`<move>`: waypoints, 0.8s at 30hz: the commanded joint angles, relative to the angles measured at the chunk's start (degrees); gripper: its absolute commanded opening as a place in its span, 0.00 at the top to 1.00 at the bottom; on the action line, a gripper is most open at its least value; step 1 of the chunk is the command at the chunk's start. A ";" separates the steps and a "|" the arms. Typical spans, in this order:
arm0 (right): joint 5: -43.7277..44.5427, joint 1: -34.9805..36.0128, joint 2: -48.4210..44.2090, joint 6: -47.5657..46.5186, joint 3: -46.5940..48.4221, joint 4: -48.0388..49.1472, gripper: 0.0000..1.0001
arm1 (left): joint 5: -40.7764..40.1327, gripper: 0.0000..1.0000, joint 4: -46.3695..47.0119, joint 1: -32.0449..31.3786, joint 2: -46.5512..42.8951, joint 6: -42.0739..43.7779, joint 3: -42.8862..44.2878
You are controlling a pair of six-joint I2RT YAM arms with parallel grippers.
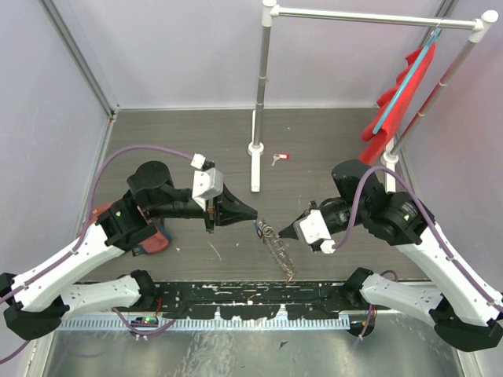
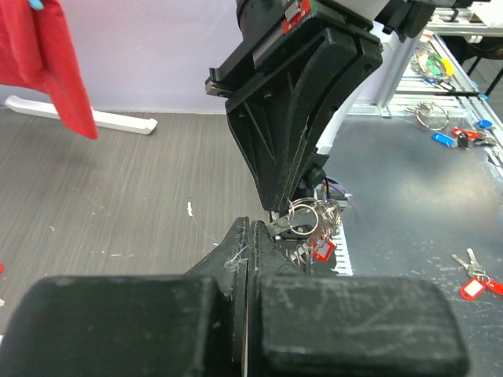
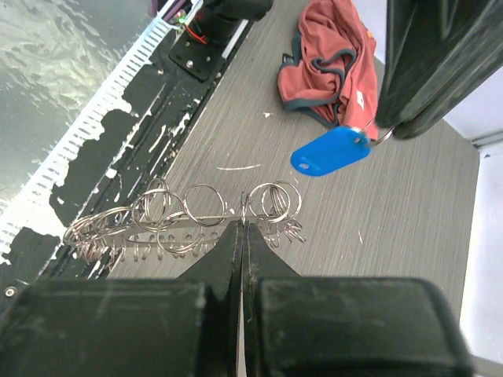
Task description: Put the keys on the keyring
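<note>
The keyring (image 3: 181, 220) is a silvery run of coiled wire loops held up above the grey table, seen from above as a keyring (image 1: 279, 250) between the two arms. My right gripper (image 3: 243, 224) is shut on one upright loop of it. My left gripper (image 1: 253, 214) is shut on the small ring of a key with a blue tag (image 3: 330, 151), which hangs just above and beyond the loops. In the left wrist view my left gripper (image 2: 251, 226) faces the right gripper's tips, where the keyring (image 2: 306, 218) and a red tag (image 2: 322, 250) show. Another key with a red tag (image 1: 279, 158) lies farther back.
A crumpled red cloth (image 1: 153, 239) lies by the left arm. A white rack (image 1: 259, 118) stands behind, with a red garment (image 1: 397, 94) hanging at the right. A black, white-flecked strip (image 1: 251, 294) runs along the near edge. More keys (image 2: 471, 271) lie off the table.
</note>
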 commanded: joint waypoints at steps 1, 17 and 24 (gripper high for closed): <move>-5.84 0.19 -0.11 0.01 2.75 5.40 0.99 | 4.64 1.00 1.73 0.20 1.50 0.44 1.91; -8.94 0.19 1.17 1.91 3.04 7.15 0.99 | 9.64 1.00 -0.76 0.02 4.28 4.11 4.79; -8.59 0.20 1.31 4.92 2.74 9.67 0.99 | 10.42 1.00 -1.41 -0.69 5.61 4.52 5.14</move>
